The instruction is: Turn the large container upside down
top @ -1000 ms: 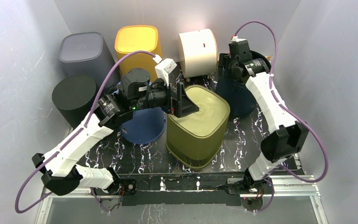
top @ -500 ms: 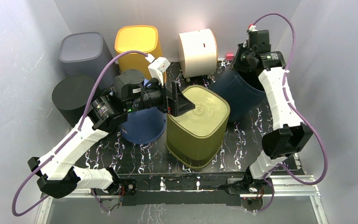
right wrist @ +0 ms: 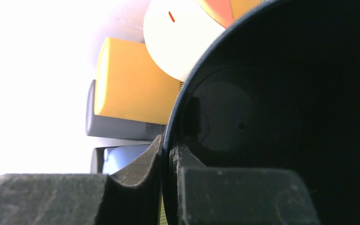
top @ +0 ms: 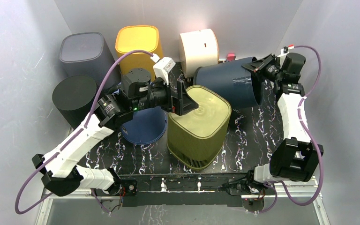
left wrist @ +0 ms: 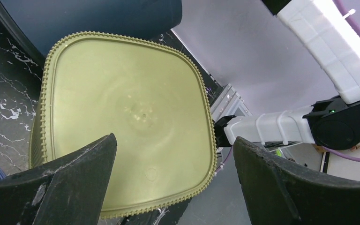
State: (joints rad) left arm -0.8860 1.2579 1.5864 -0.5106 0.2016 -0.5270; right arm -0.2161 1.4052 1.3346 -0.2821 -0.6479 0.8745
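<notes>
The large container (top: 225, 84), dark navy and round, lies tipped on its side at the back right, base to the left and mouth to the right. My right gripper (top: 261, 70) is shut on its rim; in the right wrist view the rim (right wrist: 168, 140) sits pinched between the two fingers, with the dark inside (right wrist: 262, 117) beyond. My left gripper (top: 187, 101) is open over the left part of an olive square container (top: 199, 129) that stands bottom up. In the left wrist view the olive base (left wrist: 126, 112) shows between the spread fingers (left wrist: 65, 178).
Along the back stand a grey-purple bin (top: 84, 51), a yellow bin (top: 138, 44) and a cream container (top: 199, 51) on its side. A black cylinder (top: 74, 96) and a blue bucket (top: 145, 126) are at the left. Grey walls close in on both sides.
My right gripper shut on the navy container's rim and swung right, tipping it from standing onto its side. The left arm dipped and came back to nearly the same place.
</notes>
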